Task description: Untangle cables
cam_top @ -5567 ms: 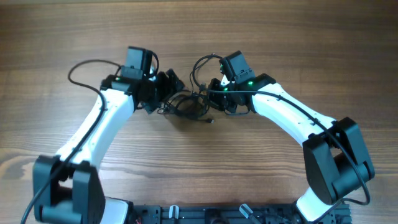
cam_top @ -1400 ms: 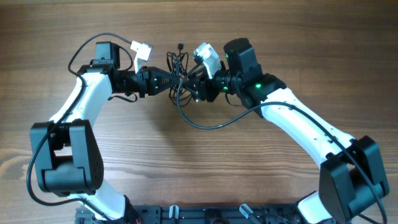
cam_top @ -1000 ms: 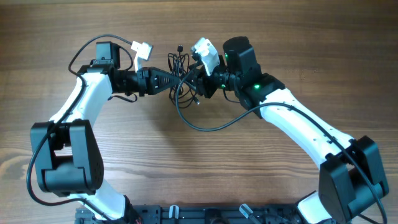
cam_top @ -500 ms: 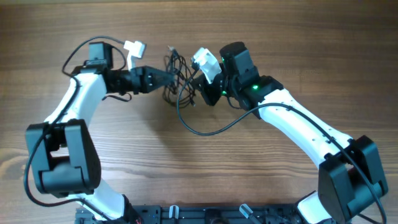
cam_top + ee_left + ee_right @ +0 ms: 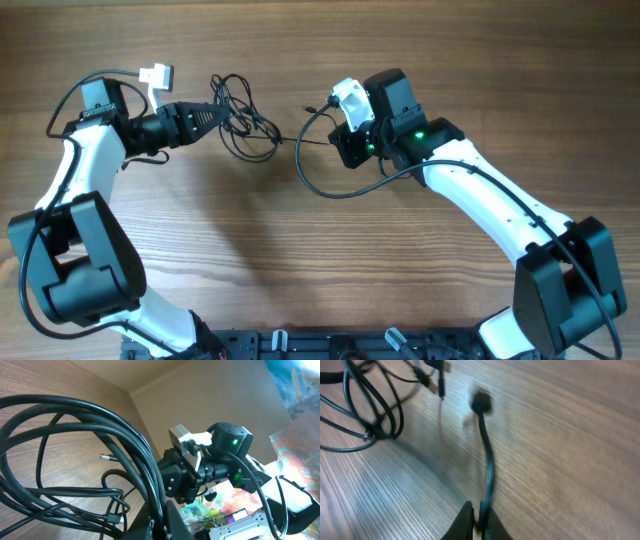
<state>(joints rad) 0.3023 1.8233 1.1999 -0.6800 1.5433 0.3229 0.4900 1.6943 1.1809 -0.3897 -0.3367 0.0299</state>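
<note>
The cables [image 5: 243, 128] are thin black wires looped in a bunch, hanging from my left gripper [image 5: 222, 114], which is shut on them. In the left wrist view the loops [image 5: 95, 450] fill the frame above the closed fingers [image 5: 176, 522]. My right gripper [image 5: 341, 150] is shut on a single cable [image 5: 487, 467] that has come away from the bunch. Its plug tip [image 5: 481, 401] points away from the fingers, and its slack runs nearly straight to the bunch, above the table. A thin strand [image 5: 300, 141] still runs between the bunch and the right gripper.
The wooden table [image 5: 320, 260] lies under both arms. A thicker black arm cable [image 5: 70, 100] arcs over the left arm. The right arm [image 5: 220, 460] shows across from the left wrist camera. The bunch [image 5: 365, 410] sits at the upper left of the right wrist view.
My left gripper has pulled the bunch well to the left. The right gripper has shut on one cable and risen a little, and the arms stand farther apart.
</note>
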